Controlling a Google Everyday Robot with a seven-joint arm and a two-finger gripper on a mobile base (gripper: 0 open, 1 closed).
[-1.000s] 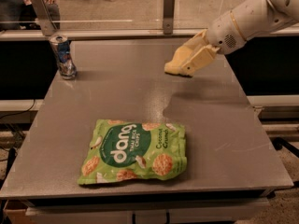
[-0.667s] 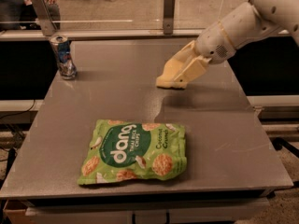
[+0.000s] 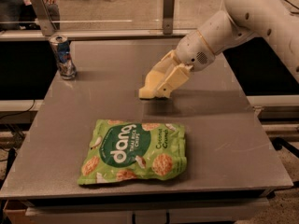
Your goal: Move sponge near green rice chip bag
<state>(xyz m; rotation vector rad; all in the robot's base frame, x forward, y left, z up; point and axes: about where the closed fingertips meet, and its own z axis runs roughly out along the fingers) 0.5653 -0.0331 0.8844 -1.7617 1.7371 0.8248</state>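
Two task items on our list: the sponge (image 3: 147,93), in the opening gripper (image 3: 159,88) low over the table (image 3: 233,139), and the green rice chip bag (image 3: 133,150) near in front, so we judge only set-down and release outstanding.
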